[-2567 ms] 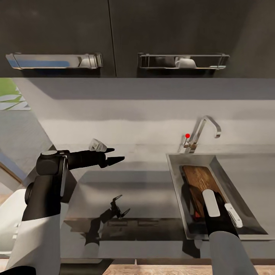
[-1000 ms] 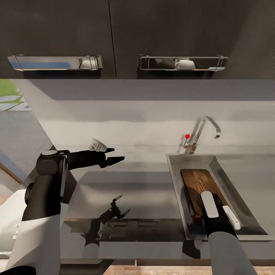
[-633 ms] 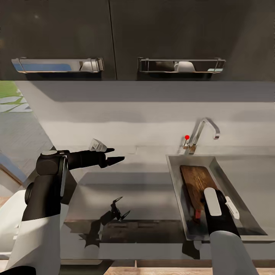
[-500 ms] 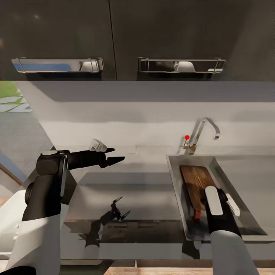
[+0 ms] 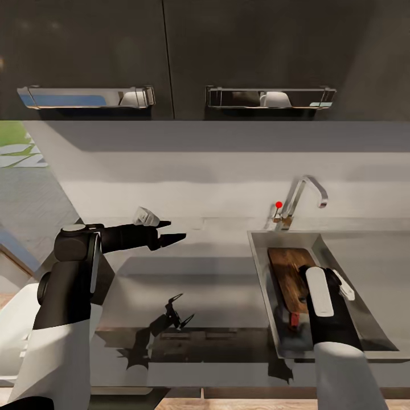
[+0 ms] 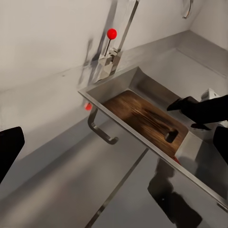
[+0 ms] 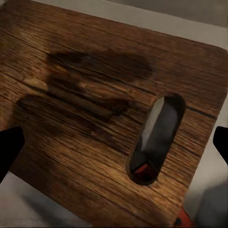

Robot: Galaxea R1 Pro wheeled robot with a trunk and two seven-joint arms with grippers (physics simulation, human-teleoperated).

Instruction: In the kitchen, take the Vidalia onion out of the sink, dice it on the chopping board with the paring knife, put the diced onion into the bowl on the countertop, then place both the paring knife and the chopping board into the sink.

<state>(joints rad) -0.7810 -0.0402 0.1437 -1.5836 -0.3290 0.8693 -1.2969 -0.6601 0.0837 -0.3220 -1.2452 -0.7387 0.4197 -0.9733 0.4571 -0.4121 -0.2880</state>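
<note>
Wooden chopping board [image 5: 289, 270] lies in the sink [image 5: 259, 267], paring knife [image 5: 294, 319] beneath its slot. Right gripper [image 7: 114, 142] hovers above, jaws spread, empty; left gripper [image 5: 171, 230] open over worktop [image 5: 188, 285].

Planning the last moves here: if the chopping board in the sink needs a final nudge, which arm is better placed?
The right. Its tool hangs open directly above the chopping board in the sink, whereas the left tool hovers over the countertop, well aside.
</note>
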